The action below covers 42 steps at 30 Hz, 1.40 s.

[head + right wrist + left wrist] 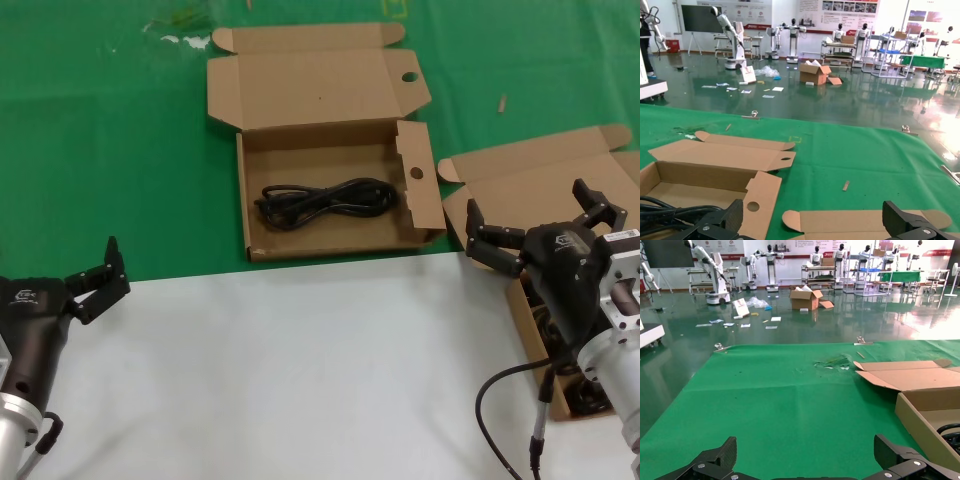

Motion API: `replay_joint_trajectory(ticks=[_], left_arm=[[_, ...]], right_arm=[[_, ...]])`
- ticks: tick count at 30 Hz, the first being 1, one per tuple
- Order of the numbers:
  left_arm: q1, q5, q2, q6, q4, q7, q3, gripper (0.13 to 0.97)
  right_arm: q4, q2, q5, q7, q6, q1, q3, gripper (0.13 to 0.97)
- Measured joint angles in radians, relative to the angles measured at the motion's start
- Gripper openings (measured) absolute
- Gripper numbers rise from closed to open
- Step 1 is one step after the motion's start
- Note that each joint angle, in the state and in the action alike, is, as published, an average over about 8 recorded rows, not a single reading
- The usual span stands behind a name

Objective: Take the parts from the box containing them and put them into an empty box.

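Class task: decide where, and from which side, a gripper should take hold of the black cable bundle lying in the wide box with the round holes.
Probably best: grip the cable bundle at its narrow middle, descending from above. It lies flat and elongated across the wide box, whose walls block sideways approaches.

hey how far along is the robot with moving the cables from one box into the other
One cable bundle already lies in the wide box with round holes, so at least one transfer looks done. Nothing is in hand: the right gripper hangs open and empty above the narrower box, the left gripper open near the table's front. More black cable remains in the narrower box.

Green cloth (110,150) meets white tabletop (300,370) (small debris (503,102)).
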Motion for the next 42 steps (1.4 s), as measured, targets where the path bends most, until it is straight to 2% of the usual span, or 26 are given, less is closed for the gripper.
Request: replay_joint_trajectory(ticks=[42], left_arm=[[0.000, 0.000, 0.000, 0.000, 0.000, 0.000, 0.000, 0.966]], right_arm=[[0.000, 0.000, 0.000, 0.000, 0.000, 0.000, 0.000, 0.966]])
